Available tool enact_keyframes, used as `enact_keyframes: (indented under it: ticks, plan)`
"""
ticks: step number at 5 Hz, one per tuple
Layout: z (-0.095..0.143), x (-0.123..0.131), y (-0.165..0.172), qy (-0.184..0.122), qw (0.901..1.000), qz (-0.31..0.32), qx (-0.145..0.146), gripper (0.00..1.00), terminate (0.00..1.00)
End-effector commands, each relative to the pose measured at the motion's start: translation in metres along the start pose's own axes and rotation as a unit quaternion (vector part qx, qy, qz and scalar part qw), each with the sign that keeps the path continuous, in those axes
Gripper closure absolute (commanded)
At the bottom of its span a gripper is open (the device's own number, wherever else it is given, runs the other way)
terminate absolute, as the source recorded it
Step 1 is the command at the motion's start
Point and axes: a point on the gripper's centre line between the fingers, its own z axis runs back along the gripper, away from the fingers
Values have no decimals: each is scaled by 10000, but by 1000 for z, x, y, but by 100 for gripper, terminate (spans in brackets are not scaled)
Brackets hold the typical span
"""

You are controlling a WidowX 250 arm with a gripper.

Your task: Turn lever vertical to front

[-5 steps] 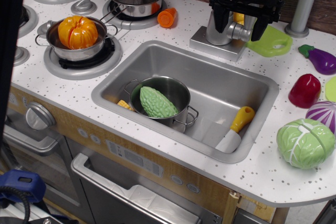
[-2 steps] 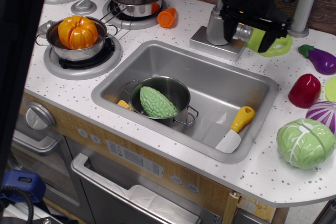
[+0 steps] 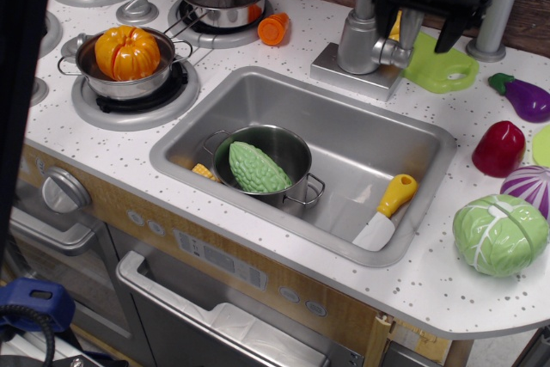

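The lever point(image 3: 394, 54) is a short silver handle standing upright from the stub at the right of the grey faucet column point(image 3: 356, 39), which stands on a square base plate point(image 3: 339, 70) behind the sink. My black gripper point(image 3: 418, 30) hangs above and slightly right of the lever, with its jaws spread. It holds nothing and does not touch the lever. Its upper body runs out of the top of the frame.
The sink point(image 3: 421, 139) holds a steel pot point(image 3: 296, 148) with a green gourd point(image 3: 257, 167), and a yellow-handled knife point(image 3: 384, 211). A green cutting board point(image 3: 440, 68) and a grey post point(image 3: 497, 6) are by the gripper. An eggplant point(image 3: 526, 97), a red pepper point(image 3: 498, 149) and a cabbage point(image 3: 499, 234) lie at the right.
My gripper straddled the faucet column and lever, then slid right and rose, with the lever's top still between its jaws. The lever still points up.
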Motion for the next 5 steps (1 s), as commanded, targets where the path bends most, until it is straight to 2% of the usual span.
enact_keyframes:
  ticks: [1,2,3,5]
  plan:
    - [18,33,13,-502,9987,-83,-43,0,0]
    - [10,38,16,-531,9984,-105,-150,0,0]
    - [4,41,17,-561,9983,-57,-148,100,0]
    - [14,25,2,-356,9989,297,-59,100,0]
